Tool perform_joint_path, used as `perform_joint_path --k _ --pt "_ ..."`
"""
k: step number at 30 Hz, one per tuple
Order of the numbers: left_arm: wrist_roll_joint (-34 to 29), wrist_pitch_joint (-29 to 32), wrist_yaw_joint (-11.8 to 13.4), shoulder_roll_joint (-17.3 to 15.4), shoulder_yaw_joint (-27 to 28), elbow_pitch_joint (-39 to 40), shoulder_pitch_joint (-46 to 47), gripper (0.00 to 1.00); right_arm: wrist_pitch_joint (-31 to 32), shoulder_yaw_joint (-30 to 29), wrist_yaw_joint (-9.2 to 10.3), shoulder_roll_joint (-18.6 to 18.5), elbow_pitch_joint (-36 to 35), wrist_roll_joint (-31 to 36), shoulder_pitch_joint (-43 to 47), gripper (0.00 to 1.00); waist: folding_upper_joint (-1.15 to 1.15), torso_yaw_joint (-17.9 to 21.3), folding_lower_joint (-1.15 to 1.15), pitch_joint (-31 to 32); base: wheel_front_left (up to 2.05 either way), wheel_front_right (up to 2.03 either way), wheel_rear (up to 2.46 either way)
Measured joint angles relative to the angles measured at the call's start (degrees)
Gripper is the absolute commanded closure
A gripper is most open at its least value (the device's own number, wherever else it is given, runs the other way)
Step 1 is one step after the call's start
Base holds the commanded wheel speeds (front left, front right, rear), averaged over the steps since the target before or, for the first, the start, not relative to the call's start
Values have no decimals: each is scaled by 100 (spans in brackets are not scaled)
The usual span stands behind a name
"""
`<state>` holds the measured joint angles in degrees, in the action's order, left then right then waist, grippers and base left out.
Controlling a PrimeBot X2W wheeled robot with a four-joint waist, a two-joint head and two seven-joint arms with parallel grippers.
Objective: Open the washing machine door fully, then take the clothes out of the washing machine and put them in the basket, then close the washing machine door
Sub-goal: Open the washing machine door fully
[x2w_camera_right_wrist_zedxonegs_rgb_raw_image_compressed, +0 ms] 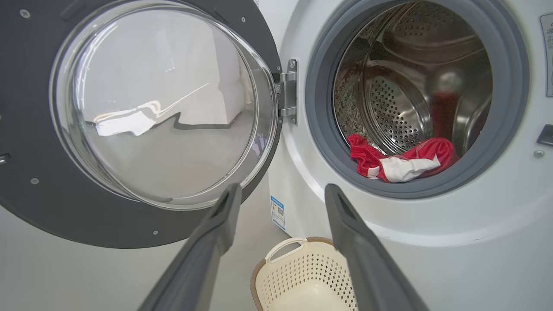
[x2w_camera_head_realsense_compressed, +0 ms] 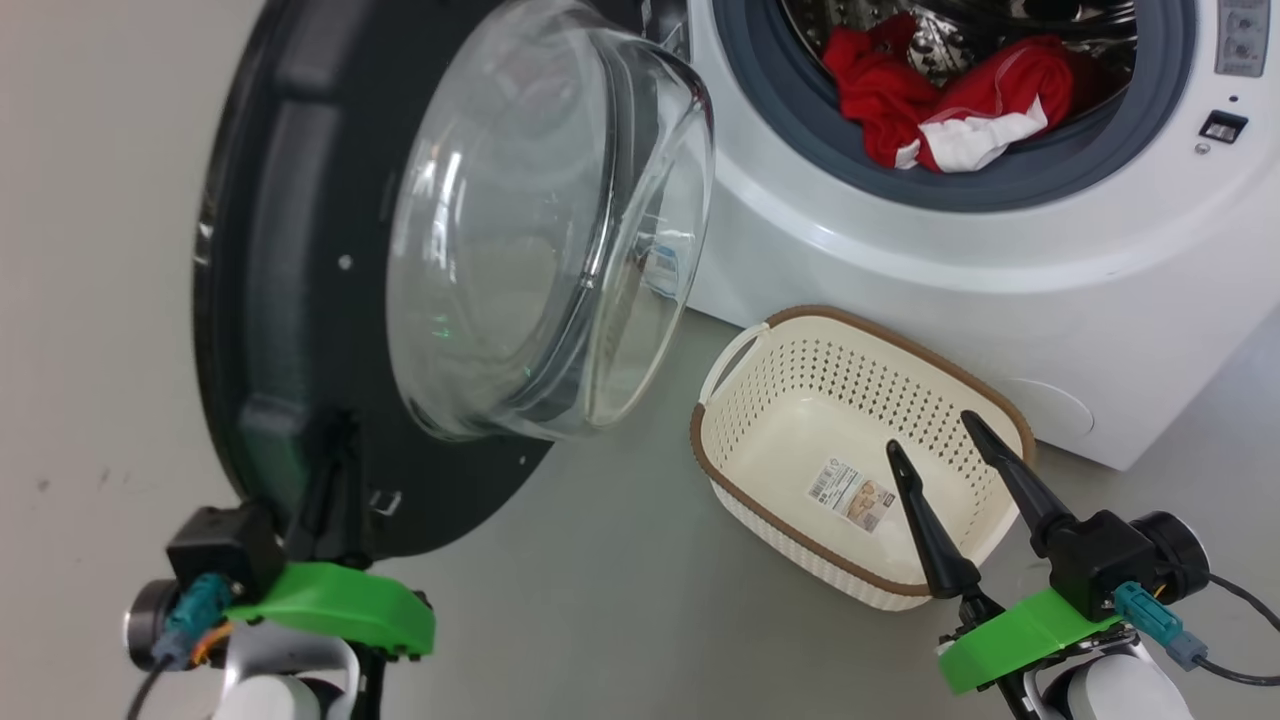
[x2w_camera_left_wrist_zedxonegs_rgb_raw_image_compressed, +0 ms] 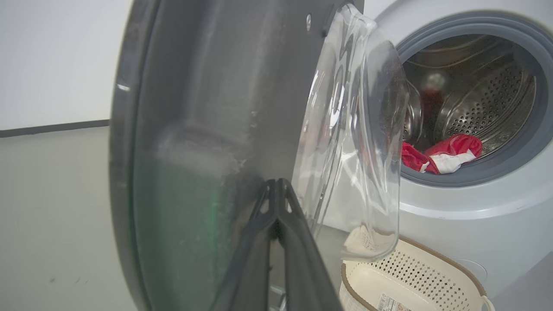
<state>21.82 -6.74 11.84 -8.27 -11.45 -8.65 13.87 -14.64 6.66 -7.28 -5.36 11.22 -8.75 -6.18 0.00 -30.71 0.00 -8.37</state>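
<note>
The washing machine (x2w_camera_head_realsense_compressed: 900,250) stands with its door (x2w_camera_head_realsense_compressed: 280,300) swung out to the left, glass bowl facing me. The red and white clothes (x2w_camera_head_realsense_compressed: 940,100) lie at the front of the drum. On the floor before the machine sits the cream basket (x2w_camera_head_realsense_compressed: 830,370), holding nothing but a sticker. My left gripper (x2w_camera_head_realsense_compressed: 335,440) is shut, its tips against the black inner face of the door (x2w_camera_left_wrist_zedxonegs_rgb_raw_image_compressed: 194,108) near the lower rim. My right gripper (x2w_camera_head_realsense_compressed: 932,433) is open above the basket's near right side, holding nothing. In the right wrist view my right gripper (x2w_camera_right_wrist_zedxonegs_rgb_raw_image_compressed: 283,190) points between the door (x2w_camera_right_wrist_zedxonegs_rgb_raw_image_compressed: 34,203) and the clothes (x2w_camera_right_wrist_zedxonegs_rgb_raw_image_compressed: 397,162).
A grey floor runs left of the door up to a pale wall with a dark baseboard (x2w_camera_left_wrist_zedxonegs_rgb_raw_image_compressed: 52,127). The door hinge (x2w_camera_right_wrist_zedxonegs_rgb_raw_image_compressed: 288,90) sits between door and drum opening. A blue label (x2w_camera_right_wrist_zedxonegs_rgb_raw_image_compressed: 278,211) marks the machine's lower front. A control panel (x2w_camera_head_realsense_compressed: 1243,35) is at the top right.
</note>
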Motion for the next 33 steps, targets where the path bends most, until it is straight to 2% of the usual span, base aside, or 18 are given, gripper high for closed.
perform_joint_path --k 13,30,33 --pt "409 -403 81 -56 619 -622 454 100 0 31 0 -189 -42 21 -110 0 0 55 0 -350 0 0 0" --pt "333 -748 -38 -159 757 -1630 1309 100 0 13 0 -447 -220 36 -115 0 0 38 0 -716 0 0 0" --pt "257 -757 -123 -233 795 -1829 1414 100 0 20 0 -498 -263 35 -115 0 0 48 0 -748 0 0 0"
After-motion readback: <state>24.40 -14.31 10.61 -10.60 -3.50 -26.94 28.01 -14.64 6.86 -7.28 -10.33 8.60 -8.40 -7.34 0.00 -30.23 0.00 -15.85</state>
